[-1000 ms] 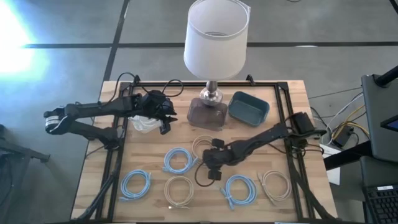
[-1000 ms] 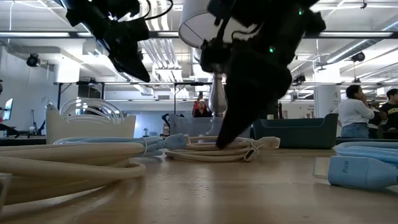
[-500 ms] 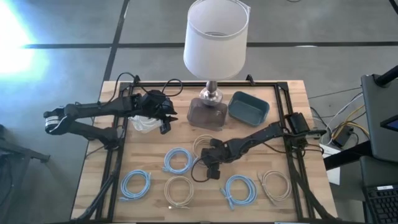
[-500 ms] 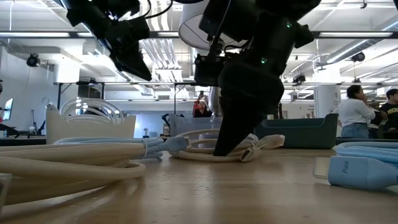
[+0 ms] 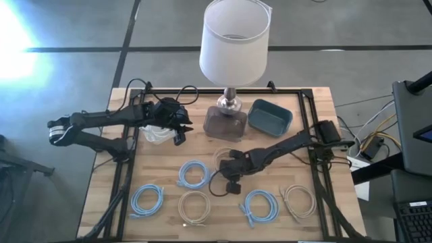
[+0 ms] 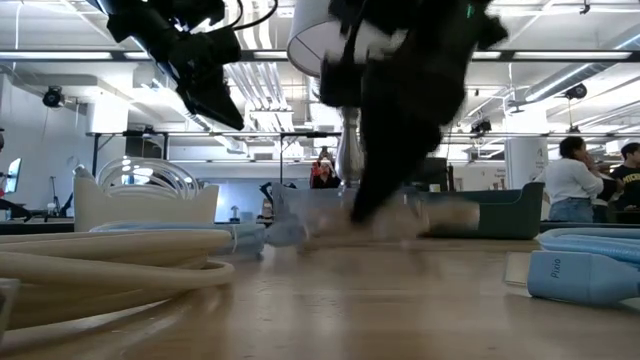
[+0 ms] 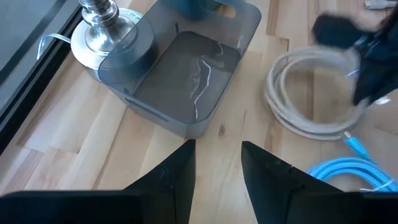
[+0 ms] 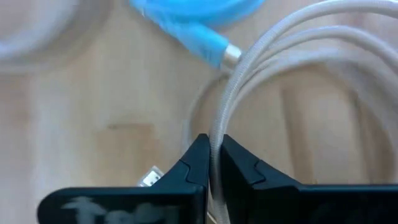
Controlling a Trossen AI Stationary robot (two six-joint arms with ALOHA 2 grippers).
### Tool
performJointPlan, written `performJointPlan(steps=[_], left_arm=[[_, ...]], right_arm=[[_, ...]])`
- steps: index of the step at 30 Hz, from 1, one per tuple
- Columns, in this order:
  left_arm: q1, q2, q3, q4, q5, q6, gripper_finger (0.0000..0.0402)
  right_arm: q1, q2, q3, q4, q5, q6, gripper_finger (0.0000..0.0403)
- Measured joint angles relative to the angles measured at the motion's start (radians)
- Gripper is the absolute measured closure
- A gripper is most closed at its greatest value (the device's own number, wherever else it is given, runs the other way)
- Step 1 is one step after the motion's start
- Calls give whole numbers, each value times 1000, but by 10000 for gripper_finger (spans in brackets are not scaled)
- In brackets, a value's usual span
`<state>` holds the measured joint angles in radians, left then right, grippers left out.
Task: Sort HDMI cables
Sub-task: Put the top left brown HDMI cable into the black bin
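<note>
A beige HDMI cable (image 8: 261, 68) at mid-table is being pinched tight by the right gripper (image 5: 231, 170), seemingly for carrying to a bin. Since half a second ago, the coil is being lifted and dragged. The left gripper (image 5: 177, 128), fingers parted, is being held beside the white bin (image 5: 156, 136)

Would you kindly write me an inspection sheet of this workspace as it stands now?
Surface: wooden table, black frame.
Job's things: beige coil pinched by right gripper; blue coils and beige coils lie in front; white coil in white bin.
Clutter: lamp, grey bin, blue bin.
Grippers: left gripper open, raised beside white bin.
Cables: black arm wires at the table's back.
Surroundings: people beyond.
</note>
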<state>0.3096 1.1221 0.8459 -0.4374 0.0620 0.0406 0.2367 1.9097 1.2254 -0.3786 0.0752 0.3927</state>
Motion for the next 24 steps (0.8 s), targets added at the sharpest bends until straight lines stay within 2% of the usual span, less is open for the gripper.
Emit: performJointPlan(steps=[7,15,24], left_arm=[[0,0,0,0,0,0,268],[0,0,0,4,0,0,268],[0,0,0,10,0,-14,268]], right_arm=[[-1,-146,0,-121,196,-4,385],[-15,-186,0,-78,592,-158,385],[-69,-125,2,64,624,-326,385]])
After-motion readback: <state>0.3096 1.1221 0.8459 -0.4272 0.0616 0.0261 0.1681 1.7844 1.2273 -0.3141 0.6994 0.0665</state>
